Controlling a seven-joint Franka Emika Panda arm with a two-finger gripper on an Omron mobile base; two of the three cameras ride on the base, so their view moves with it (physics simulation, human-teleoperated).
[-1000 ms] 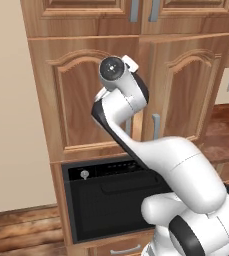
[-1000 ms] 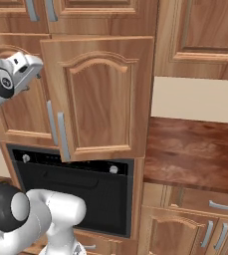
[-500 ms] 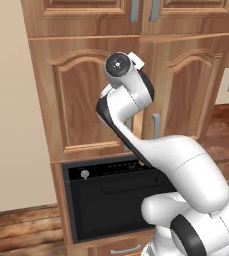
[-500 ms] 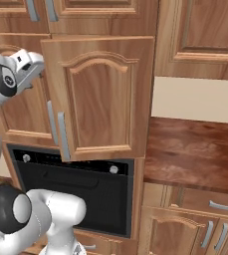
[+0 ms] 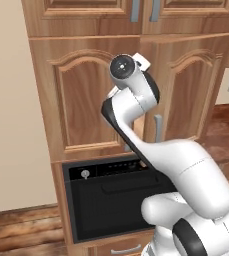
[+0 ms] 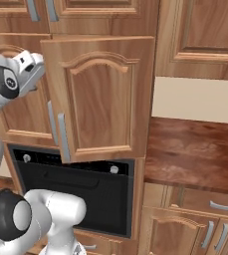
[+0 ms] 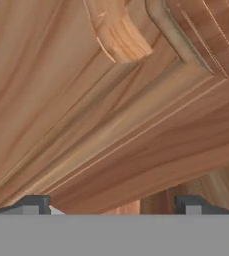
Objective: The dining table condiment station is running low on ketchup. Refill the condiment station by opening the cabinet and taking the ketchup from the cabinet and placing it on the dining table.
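Note:
The cabinet (image 5: pixel 83 105) has two tall arched doors. Its right door (image 6: pixel 103 99) stands swung partly out, with a grey bar handle (image 6: pixel 63 137) near its lower edge; the left door is closed. My gripper (image 6: pixel 33 69) is raised at the top of the gap between the doors, close to the wood. In the hand view the gripper (image 7: pixel 115 205) is open, its fingertips (image 7: pixel 33 204) far apart and nothing between them, with raised panel wood right ahead. The ketchup is hidden and the dining table is out of view.
A black built-in oven (image 5: pixel 111 195) sits directly under the cabinet. Smaller cabinets (image 5: pixel 136 15) run above. To the right lies a dark wood counter top (image 6: pixel 195 149) with a cream wall behind it and drawers (image 6: pixel 220 204) below.
My hand has shifted a little to the right, toward the gap between the doors. The right door stands as it did before.

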